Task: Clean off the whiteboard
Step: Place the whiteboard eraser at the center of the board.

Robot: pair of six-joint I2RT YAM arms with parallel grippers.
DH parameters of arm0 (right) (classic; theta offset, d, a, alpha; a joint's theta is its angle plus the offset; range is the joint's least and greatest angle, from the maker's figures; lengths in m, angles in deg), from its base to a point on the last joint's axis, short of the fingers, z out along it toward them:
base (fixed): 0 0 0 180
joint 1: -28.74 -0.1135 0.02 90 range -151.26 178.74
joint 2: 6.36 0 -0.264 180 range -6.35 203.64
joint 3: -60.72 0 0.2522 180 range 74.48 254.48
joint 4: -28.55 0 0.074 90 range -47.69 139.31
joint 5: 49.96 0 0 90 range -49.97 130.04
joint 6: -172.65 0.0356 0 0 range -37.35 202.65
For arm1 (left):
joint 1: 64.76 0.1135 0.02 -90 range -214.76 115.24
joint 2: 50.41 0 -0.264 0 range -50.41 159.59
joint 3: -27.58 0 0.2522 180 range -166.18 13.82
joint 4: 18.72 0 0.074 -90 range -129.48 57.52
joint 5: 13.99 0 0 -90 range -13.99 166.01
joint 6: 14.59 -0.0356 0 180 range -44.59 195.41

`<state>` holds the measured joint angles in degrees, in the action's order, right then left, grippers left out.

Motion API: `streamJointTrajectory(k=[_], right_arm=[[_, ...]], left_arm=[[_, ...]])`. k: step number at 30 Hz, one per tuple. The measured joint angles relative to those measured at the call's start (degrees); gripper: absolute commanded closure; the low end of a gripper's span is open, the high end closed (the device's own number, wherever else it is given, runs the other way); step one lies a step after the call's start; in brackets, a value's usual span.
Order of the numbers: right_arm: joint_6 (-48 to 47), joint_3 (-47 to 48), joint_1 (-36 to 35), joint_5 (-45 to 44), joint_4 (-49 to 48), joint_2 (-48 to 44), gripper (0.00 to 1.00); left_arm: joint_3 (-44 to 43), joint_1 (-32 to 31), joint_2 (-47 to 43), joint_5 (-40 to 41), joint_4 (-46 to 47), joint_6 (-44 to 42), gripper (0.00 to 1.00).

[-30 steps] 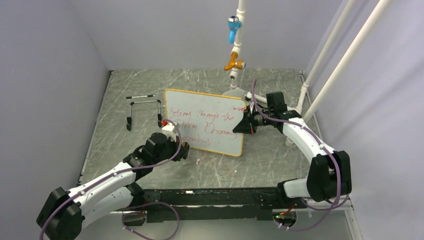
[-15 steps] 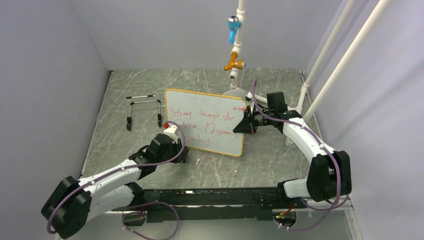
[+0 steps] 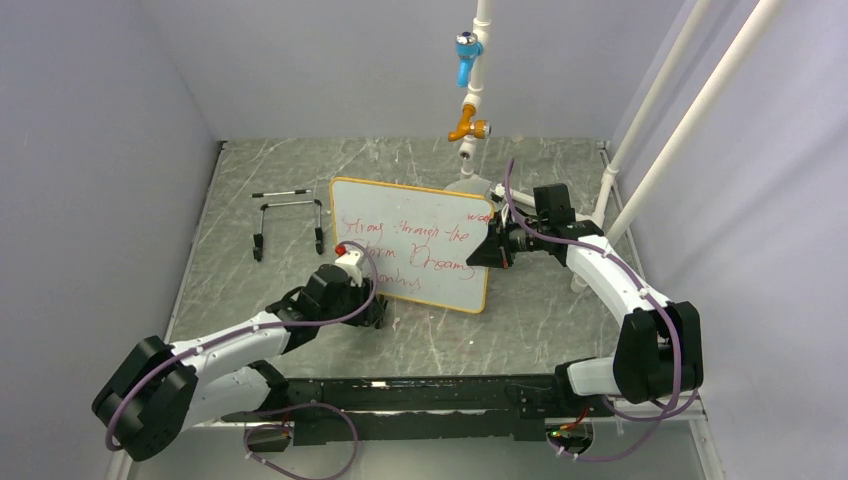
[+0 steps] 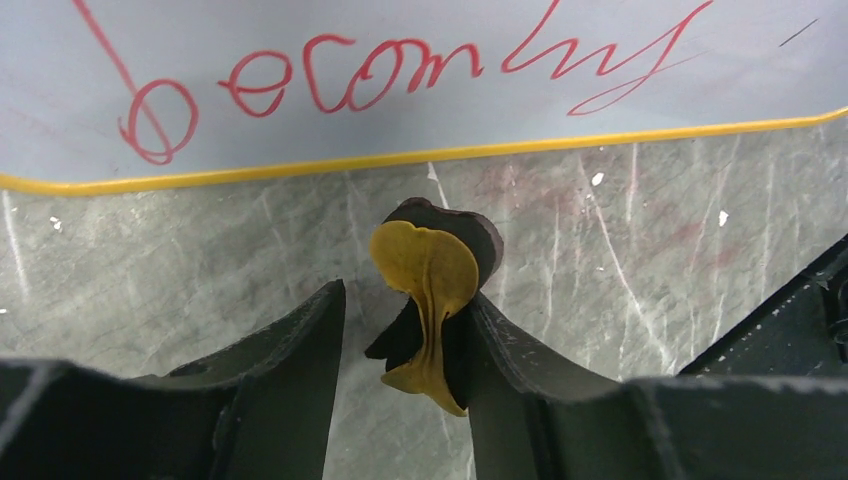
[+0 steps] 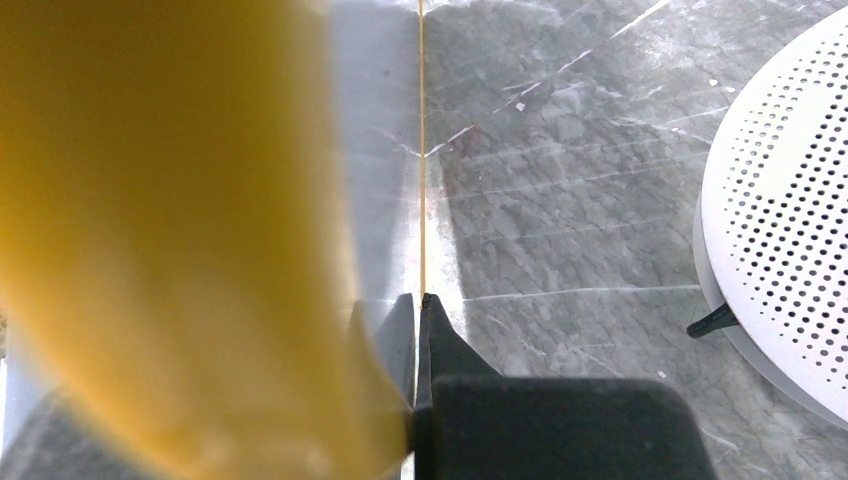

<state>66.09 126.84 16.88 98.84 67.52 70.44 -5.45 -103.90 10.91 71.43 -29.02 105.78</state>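
The whiteboard (image 3: 410, 245), white with a thin orange frame and red handwriting, stands on the grey table. My right gripper (image 3: 490, 250) is shut on its right edge; the right wrist view shows the jaws (image 5: 418, 305) pinching the thin edge beside the board face (image 5: 385, 120). My left gripper (image 3: 368, 308) is low over the table just in front of the board's near edge (image 4: 450, 100). Its jaws (image 4: 405, 300) stand apart. A squashed yellow and black eraser (image 4: 430, 265) rests against the right finger, with a gap to the left finger.
A black wire stand (image 3: 290, 218) lies at the left of the board. A round white perforated disc (image 5: 790, 200) sits behind the board's right end. A pipe with blue and orange valves (image 3: 468, 60) hangs above. White poles (image 3: 650, 110) stand at the right. A black rail (image 3: 420, 395) runs along the near edge.
My left arm has lowered its gripper a little, keeping it near the board's lower left corner. The right arm and board have not moved.
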Motion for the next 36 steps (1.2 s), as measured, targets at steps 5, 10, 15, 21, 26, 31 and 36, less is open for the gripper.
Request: streamJointTrajectory(k=[5, 10, 15, 21, 26, 31, 36], right_arm=[[0.0, 0.0, 0.0, 0.0, 0.0, 0.0, 1.00], [0.0, 0.0, 0.0, 0.0, 0.0, 0.0, 1.00], [0.0, 0.0, 0.0, 0.0, 0.0, 0.0, 1.00], [0.0, 0.0, 0.0, 0.0, 0.0, 0.0, 1.00], [0.0, 0.0, 0.0, 0.0, 0.0, 0.0, 1.00], [0.0, 0.0, 0.0, 0.0, 0.0, 0.0, 1.00], [0.0, 0.0, 0.1, 0.0, 0.0, 0.0, 1.00]], left_arm=[[-2.1, 0.1, 1.6, -1.1, -0.6, -0.9, 0.42], [-4.2, 0.1, 3.8, -2.4, -2.6, -1.4, 0.42], [-5.6, -0.1, 6.6, -2.5, -2.9, -1.2, 0.43], [-8.0, -5.6, 10.4, 4.2, -6.2, -0.8, 0.43], [-8.6, -10.2, 11.7, 9.8, -5.2, 0.2, 0.43], [-8.2, -12.6, 12.4, 10.6, -2.7, 0.6, 0.41], [-7.9, -13.4, 15.1, 10.7, 3.3, 2.0, 0.40]])
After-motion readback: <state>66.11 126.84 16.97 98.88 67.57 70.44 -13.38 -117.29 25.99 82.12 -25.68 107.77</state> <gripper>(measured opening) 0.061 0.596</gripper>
